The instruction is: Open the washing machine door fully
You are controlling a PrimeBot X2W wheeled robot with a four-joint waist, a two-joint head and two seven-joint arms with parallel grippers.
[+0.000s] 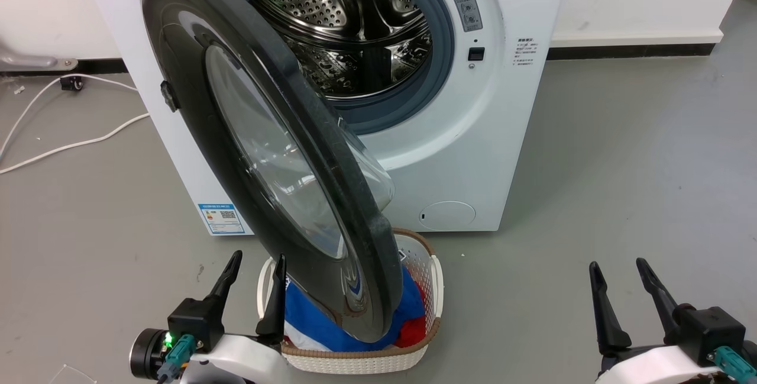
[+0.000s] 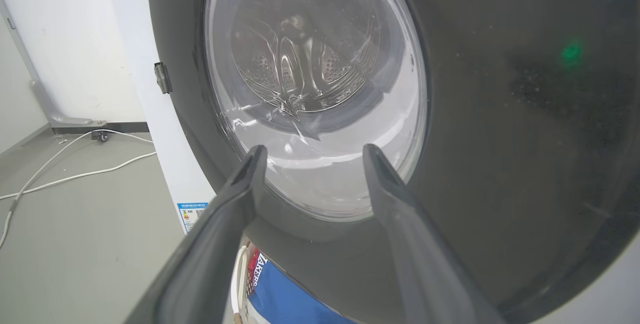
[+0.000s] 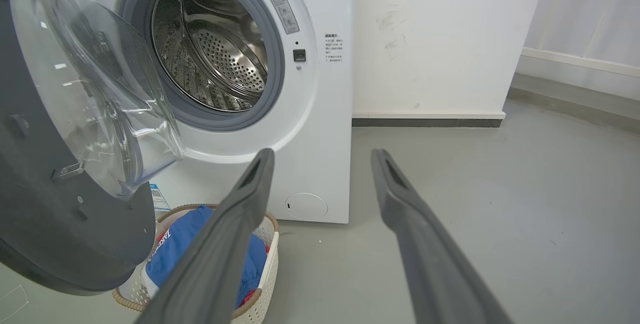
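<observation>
Above the basket (image 1: pixel 434 289), the washing machine door (image 1: pixel 195 106) hangs ajar.

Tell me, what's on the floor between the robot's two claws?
In the head view, a white laundry basket of clothes beside the left gripper, then bare floor to the right gripper.

There is one washing machine (image 1: pixel 473 153) with one washing machine door (image 1: pixel 195 123), one blue label (image 1: pixel 222 219) and one round flap (image 1: pixel 447 215). One laundry basket (image 1: pixel 355 363) holds one blue garment (image 1: pixel 313 319) and one red garment (image 1: pixel 412 331). Two grippers: left gripper (image 1: pixel 258 261), right gripper (image 1: pixel 618 265).
</observation>
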